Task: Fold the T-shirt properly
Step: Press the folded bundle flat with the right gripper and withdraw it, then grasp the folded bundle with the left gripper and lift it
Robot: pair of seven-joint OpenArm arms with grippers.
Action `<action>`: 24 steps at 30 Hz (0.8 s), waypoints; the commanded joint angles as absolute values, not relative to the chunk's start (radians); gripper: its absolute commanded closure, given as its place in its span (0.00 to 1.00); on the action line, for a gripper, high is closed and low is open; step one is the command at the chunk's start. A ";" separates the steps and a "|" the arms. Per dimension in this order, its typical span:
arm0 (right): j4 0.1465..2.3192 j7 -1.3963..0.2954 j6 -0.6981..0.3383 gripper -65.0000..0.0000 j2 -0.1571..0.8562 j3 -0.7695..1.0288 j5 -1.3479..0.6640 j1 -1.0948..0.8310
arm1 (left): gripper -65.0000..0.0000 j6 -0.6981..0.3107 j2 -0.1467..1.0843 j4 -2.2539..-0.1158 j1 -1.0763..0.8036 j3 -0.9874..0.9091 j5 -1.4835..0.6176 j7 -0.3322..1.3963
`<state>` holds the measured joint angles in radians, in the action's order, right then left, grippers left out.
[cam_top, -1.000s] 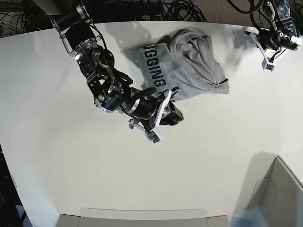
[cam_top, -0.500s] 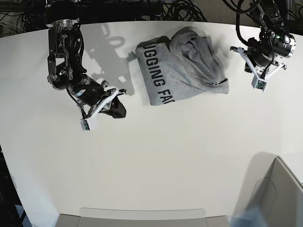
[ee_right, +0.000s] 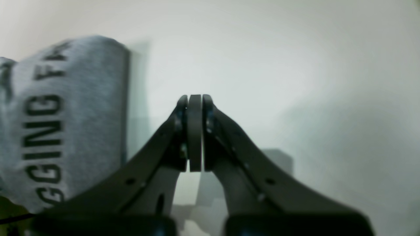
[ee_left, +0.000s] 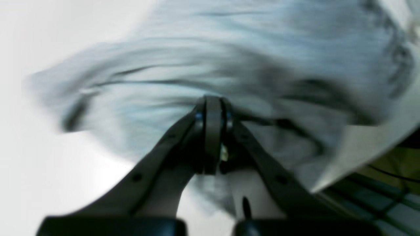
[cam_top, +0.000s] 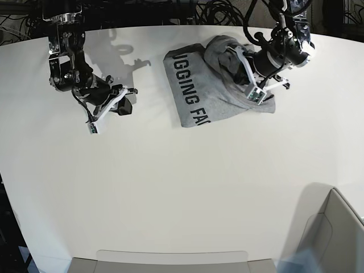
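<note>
The heather-grey T-shirt [cam_top: 213, 85] lies bunched at the table's far middle. A flat strip with black lettering faces up on its left, and rumpled folds lie on its right. In the left wrist view the shirt [ee_left: 183, 62] is blurred and fills much of the frame. In the right wrist view its lettered edge [ee_right: 49, 124] is at the left. My left gripper [cam_top: 240, 69] [ee_left: 213, 101] is shut and sits over the rumpled right part; I cannot tell whether it pinches cloth. My right gripper [cam_top: 128, 106] [ee_right: 194, 98] is shut and empty over bare table, left of the shirt.
The white table [cam_top: 182, 187] ends at a curved far edge with dark cables [cam_top: 222, 11] behind it. A grey bin corner [cam_top: 335, 227] stands at the near right. A pale tray edge [cam_top: 170, 259] runs along the front.
My right gripper left the shirt's near corner and swung far left. My left gripper came in from the right and now sits over the shirt. The lettered strip now lies flat.
</note>
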<state>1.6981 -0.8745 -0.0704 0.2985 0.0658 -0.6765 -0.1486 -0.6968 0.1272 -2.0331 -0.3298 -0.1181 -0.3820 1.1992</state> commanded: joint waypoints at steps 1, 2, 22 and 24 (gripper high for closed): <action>1.713 -0.851 -0.079 1.00 0.305 0.065 -0.694 -0.125 | 1.00 -0.698 0.136 -2.049 -0.340 -0.128 -0.387 1.171; 1.712 -0.851 -0.079 1.00 0.305 0.065 -0.694 -0.124 | 1.00 -0.698 0.136 -2.049 -0.354 -0.128 -0.387 1.164; 1.712 -0.857 -0.079 1.00 0.306 0.021 -0.694 -0.107 | 1.00 -0.698 0.153 -1.933 -0.449 -0.285 -0.019 1.066; 1.713 -0.857 -0.079 1.00 0.308 -0.005 -0.694 -0.105 | 1.00 -0.698 0.153 -1.923 -0.435 -0.302 -0.008 1.066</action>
<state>1.6932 -0.8757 -0.0715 0.2962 -0.0105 -0.6819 -0.1200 -0.7006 0.1478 -1.9144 -0.4397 -0.2974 -0.0185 1.0679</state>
